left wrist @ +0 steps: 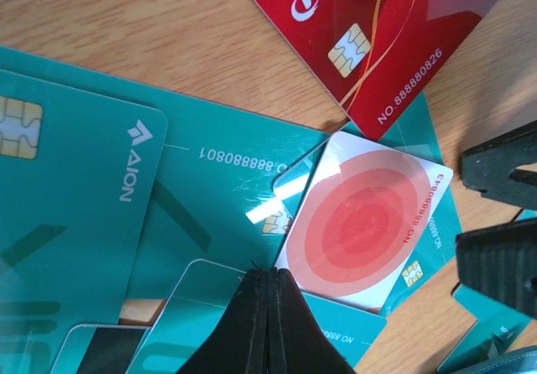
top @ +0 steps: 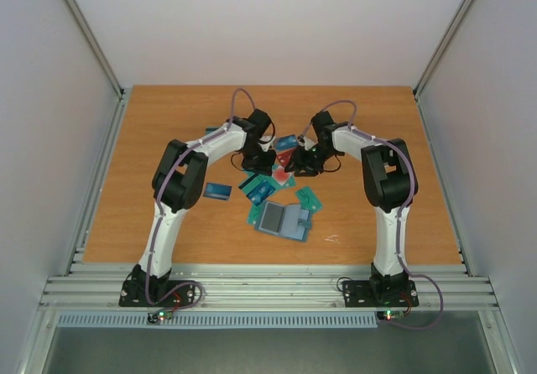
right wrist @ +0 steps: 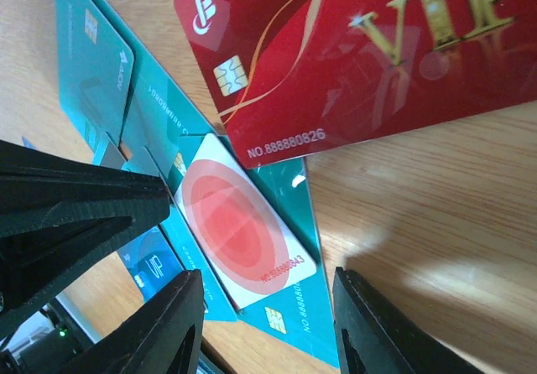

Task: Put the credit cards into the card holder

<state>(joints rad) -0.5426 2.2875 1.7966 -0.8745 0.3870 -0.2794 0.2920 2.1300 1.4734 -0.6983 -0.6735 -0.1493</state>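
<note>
Left pincer [left wrist: 270, 280] fills the bottom of your left wrist view. It's clenched, fingers pressed flat together, nothing between them. Its tips sit at the edge of a white card with red rings [left wrist: 365, 215]; can't tell whether they touch it.

That white card lies flat on top of overlapping teal cards. A teal AION card [left wrist: 71, 223] is off to the left of the clenched tips. A red card [left wrist: 377, 30] lies beyond the tips and to the right, with its corner just beside the white card.

Right pincer [right wrist: 268, 319] is released: jaws stand apart with nothing clamped. You see the white card's near end just ahead of the gap between the jaws, still flat on the teal ones. In the right wrist view the red card reads VIP and lies beyond the white one. A blue VIP card [right wrist: 155, 267] shows just outside the left-hand jaw, partly hidden under the left pincer's body.

From above, both pincers point at the same spot in the credit cards [top: 262, 188], tips near each other but apart.

Card holder [top: 284, 220] lies open on the table [top: 383, 115], on the base side of both pincers and roughly between them. Teal cards lie just beside its left edge and its far right corner. One blue card [top: 218, 191] lies alone, apart from the rest, on the base side of the left pincer.
</note>
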